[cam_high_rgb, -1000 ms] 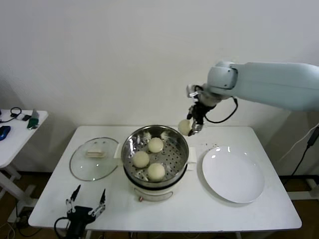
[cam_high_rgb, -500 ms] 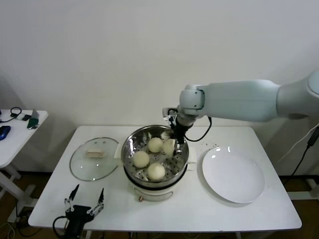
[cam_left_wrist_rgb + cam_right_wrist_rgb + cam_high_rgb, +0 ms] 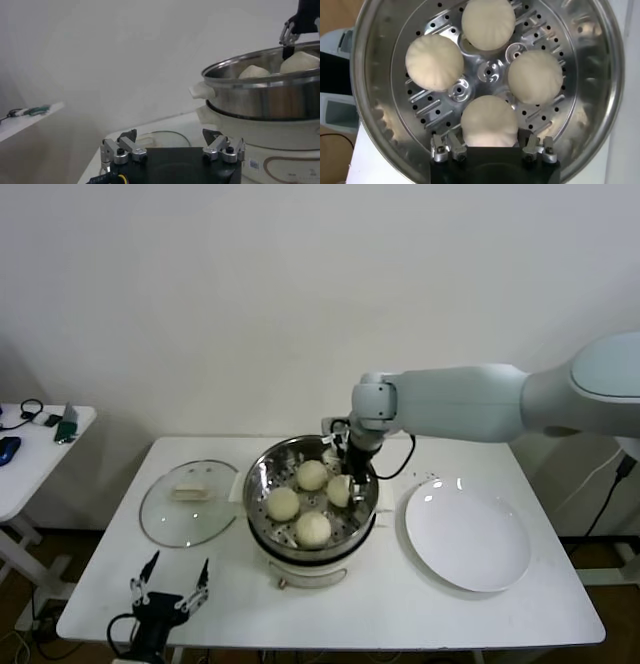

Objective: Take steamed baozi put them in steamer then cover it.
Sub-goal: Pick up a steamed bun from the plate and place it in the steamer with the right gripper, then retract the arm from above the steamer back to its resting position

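Steel steamer (image 3: 262, 484) holds four baozi (image 3: 489, 121) | right gripper (image 3: 347, 477) jaws astride fourth, grip unclear, placing it | left gripper (image 3: 168, 584) apart, parked | cover (image 3: 190, 501) waits beside.

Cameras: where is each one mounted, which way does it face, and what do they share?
Head view: high on the robot, facing forward and down at the table; both arms show, right hand in the steamer.
Left wrist view: low by the table edge, facing the steamer's side; left hand shows.
Right wrist view: directly above, facing down at four baozi; right hand shows.
All share the steamer.
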Controlling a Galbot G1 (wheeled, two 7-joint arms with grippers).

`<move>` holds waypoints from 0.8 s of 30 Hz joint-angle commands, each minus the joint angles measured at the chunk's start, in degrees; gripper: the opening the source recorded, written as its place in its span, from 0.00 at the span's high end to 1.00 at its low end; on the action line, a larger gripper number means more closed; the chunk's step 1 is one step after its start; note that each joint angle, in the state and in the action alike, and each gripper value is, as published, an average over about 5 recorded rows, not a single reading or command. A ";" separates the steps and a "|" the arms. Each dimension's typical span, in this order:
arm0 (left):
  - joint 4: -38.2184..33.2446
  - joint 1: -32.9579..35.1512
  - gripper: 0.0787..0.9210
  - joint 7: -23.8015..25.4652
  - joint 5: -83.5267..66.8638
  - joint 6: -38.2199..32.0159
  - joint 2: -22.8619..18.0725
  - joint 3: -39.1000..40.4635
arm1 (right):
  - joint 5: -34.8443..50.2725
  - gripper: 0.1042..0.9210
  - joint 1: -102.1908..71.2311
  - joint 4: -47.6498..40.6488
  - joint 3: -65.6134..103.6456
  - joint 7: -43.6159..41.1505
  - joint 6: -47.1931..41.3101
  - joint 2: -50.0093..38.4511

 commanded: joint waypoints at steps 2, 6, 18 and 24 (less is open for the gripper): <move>-0.10 -0.10 0.12 0.01 -0.06 0.09 0.10 0.08 | -1.69 0.20 -0.75 -0.05 0.98 -1.24 -0.06 -0.01; -0.14 0.09 0.12 0.03 -0.04 -0.01 0.15 0.11 | -1.62 0.13 0.32 0.45 1.87 -2.12 -0.01 -1.27; -0.48 -0.43 0.12 -0.13 -1.17 -0.54 0.37 -0.26 | 3.85 0.12 5.80 1.13 8.40 0.78 12.81 -12.27; -0.47 -1.49 0.12 -0.11 -3.95 -2.55 0.28 -0.75 | 0.46 0.12 1.74 3.87 16.57 16.67 24.12 -20.83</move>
